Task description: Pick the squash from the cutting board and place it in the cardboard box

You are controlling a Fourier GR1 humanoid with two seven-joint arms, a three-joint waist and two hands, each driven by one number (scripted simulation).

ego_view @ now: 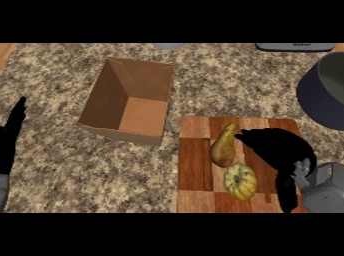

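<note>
Granite surface (pixel 57 150), wooden cutting board (pixel 197 165) at right. Squash (pixel 241 181) sits on the board's near half, just left of the right hand (pixel 278 147), which hovers empty with fingers relaxed; left hand (pixel 4 145) rests open, far off.

Soft, even light falls on the granite desk (pixel 64 165), without glare. The cardboard box (pixel 128 101) is shaded on its nine o'clock inner wall. The right robot hand (pixel 278 150) reads near-black.

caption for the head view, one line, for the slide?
Right hand hovers over cutting board beside pear and squash; open cardboard box waits left.
</note>
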